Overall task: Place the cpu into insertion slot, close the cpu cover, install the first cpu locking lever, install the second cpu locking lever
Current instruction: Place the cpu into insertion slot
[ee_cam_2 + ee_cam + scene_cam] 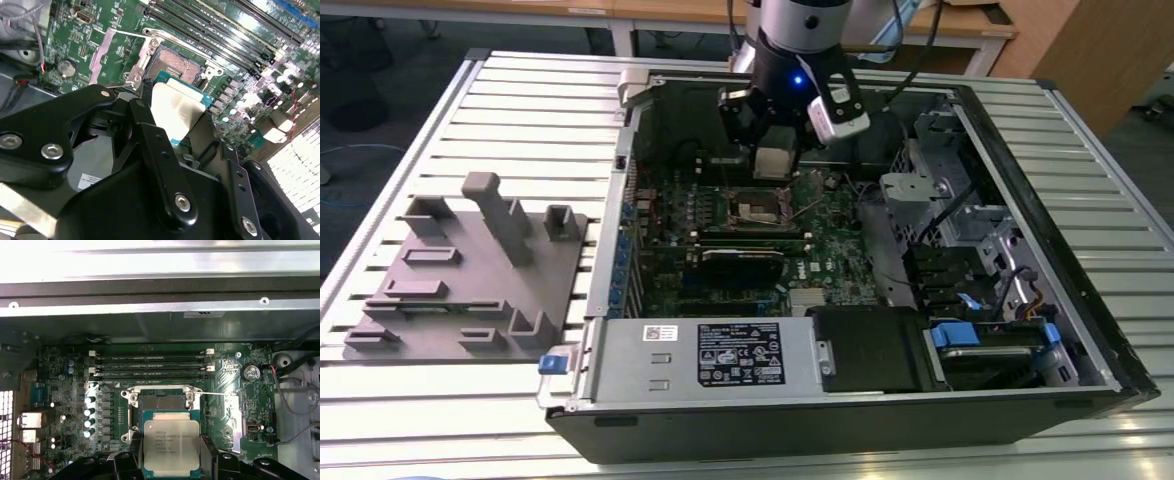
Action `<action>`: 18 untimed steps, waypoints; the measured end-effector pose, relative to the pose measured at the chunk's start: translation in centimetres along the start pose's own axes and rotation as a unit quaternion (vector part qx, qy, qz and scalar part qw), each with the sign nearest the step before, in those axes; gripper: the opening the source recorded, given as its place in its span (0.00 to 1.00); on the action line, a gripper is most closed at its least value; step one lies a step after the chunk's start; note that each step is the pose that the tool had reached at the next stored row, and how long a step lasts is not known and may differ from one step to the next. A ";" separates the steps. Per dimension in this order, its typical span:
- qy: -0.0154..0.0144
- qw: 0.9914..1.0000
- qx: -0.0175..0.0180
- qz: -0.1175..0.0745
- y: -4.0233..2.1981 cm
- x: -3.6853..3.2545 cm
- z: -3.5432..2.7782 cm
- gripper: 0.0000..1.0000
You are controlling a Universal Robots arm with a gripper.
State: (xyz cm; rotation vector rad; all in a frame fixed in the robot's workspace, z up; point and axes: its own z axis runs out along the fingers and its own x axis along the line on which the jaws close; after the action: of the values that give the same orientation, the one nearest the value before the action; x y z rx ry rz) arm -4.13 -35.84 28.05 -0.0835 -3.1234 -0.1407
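Black metal gripper point(170, 440) pinches the flat square cpu point(171, 446) by opposite edges, dull silver lid showing, held just beside the open tan-gold insertion slot point(162, 402) on the green motherboard point(50, 357).

The cpu point(171, 444) has a dull silver-grey top with faint dark print and a teal-green border. The insertion slot point(176, 66) is a dark frame around a tan-gold field. The motherboard point(222, 377) is green, dotted with silver parts. The jaws are glossy black. The counter point(520, 100) is pale grey, striped with slats.
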 end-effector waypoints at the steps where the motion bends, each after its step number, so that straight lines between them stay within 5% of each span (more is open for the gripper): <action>1: -0.001 1.000 0.000 0.009 0.00 0.00 0.03 0.54; 5: -0.004 0.999 -0.001 0.045 -0.01 -0.01 0.13 0.54; 10: -0.008 0.996 -0.001 0.090 -0.02 -0.01 0.25 0.54; 14: -0.011 0.992 -0.002 0.126 -0.03 -0.01 0.35 0.54; 18: -0.015 0.987 -0.003 0.162 -0.04 -0.01 0.43 0.54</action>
State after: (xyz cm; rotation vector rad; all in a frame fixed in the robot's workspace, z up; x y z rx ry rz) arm -4.12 -35.83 27.62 -0.5927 -3.0829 -0.1428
